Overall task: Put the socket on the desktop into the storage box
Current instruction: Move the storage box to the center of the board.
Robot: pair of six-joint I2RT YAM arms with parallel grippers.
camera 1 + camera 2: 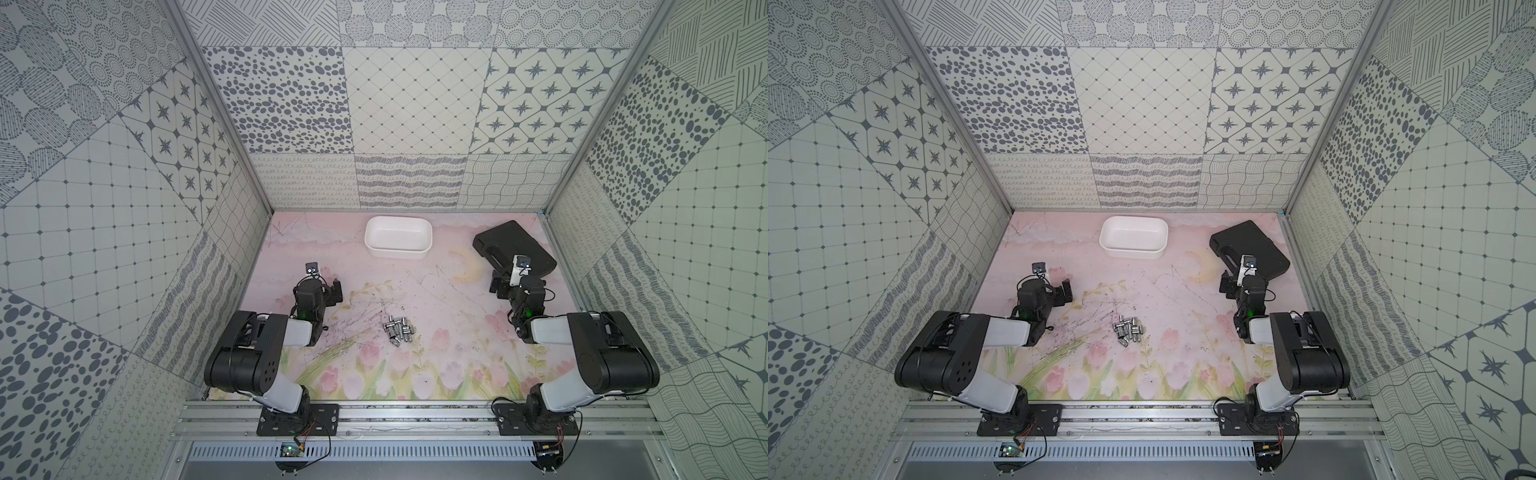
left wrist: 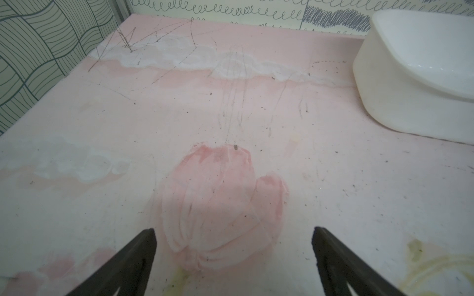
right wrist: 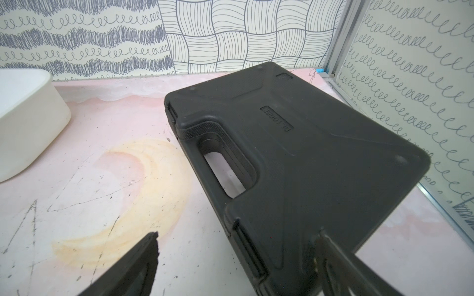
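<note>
Left gripper [image 2: 234,230]: jaws spread wide, nothing between them, only bare tabletop [image 1: 436,291] showing under the gap. It sits toward the tabletop's left edge. Whether the tips touch the surface cannot be told.

Right gripper [image 3: 237,233]: jaws likewise spread, nothing held. One finger overlaps the near corner of the black case [image 3: 320,159] in the wrist view; contact cannot be confirmed.

Sockets [image 1: 398,330]: a small heap of short metal cylinders, lying between the two arms, somewhat nearer the tabletop's near edge, several touching one another. Both top views show none lifted and none in the storage box [image 1: 397,252].

The storage box stands at the middle of the far edge, well apart from the heap, and looks empty. The black case lies closed in the far right corner.

Judged hazards:
- The sockets are packed together, so jaws closing on one are likely to nudge its neighbours and set them rolling.
- Smooth round metal may slip from the pads during the long carry to the box.
- The right arm, starting just beside the case, could shove it when swinging inward.
- A low approach could catch the box's wall and push it.
</note>
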